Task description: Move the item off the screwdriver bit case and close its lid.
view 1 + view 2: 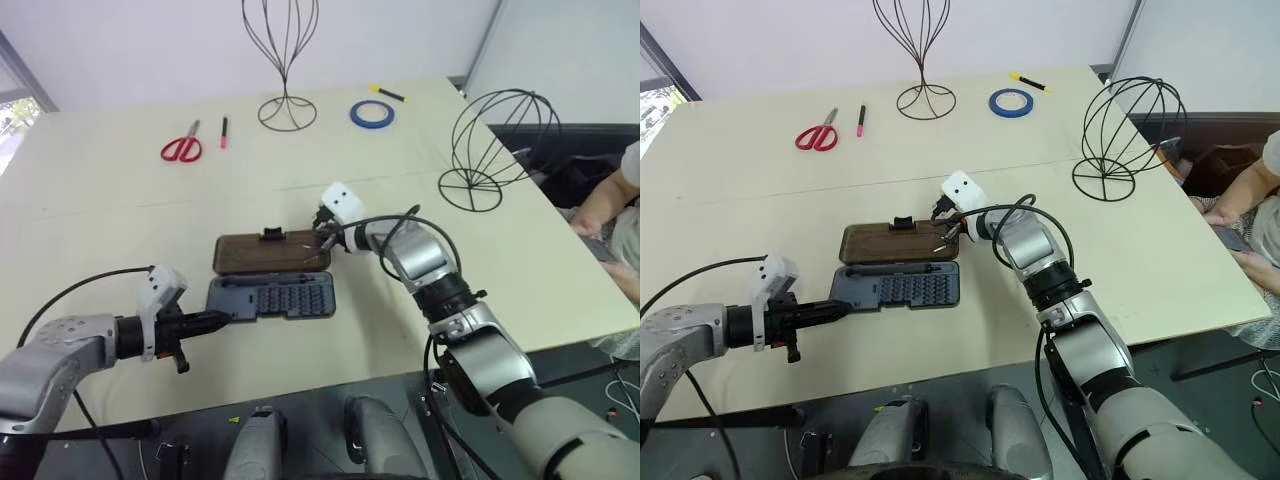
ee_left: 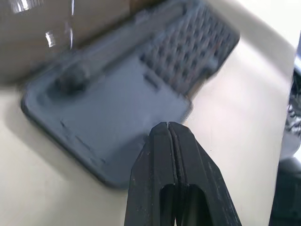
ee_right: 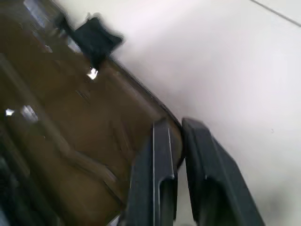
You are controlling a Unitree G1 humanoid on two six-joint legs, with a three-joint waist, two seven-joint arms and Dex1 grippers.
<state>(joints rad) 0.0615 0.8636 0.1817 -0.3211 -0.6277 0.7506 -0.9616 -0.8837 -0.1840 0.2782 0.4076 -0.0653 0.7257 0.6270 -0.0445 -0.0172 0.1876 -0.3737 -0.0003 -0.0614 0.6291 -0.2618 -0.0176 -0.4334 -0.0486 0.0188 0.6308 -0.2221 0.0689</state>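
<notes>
The screwdriver bit case (image 1: 275,296) lies open on the table, its dark grey-blue half with rows of bits nearest me. Its smoky brown lid (image 1: 270,252) lies flat beyond it, black clasp (image 1: 272,235) on the far edge. My right gripper (image 1: 325,240) is at the lid's right end; in the right wrist view its fingers (image 3: 160,155) stand almost together with the lid's rim (image 3: 141,94) running in between them. My left gripper (image 1: 222,318) is shut and empty, its tip (image 2: 168,127) at the case's left end. The item (image 1: 472,190), a wire globe form, stands off the case at the far right.
A taller wire stand (image 1: 286,108) rises at the back centre. Red scissors (image 1: 182,148) and a pen (image 1: 224,131) lie back left, a blue tape roll (image 1: 371,113) and a yellow marker (image 1: 388,93) back right. A person (image 1: 620,200) sits past the table's right edge.
</notes>
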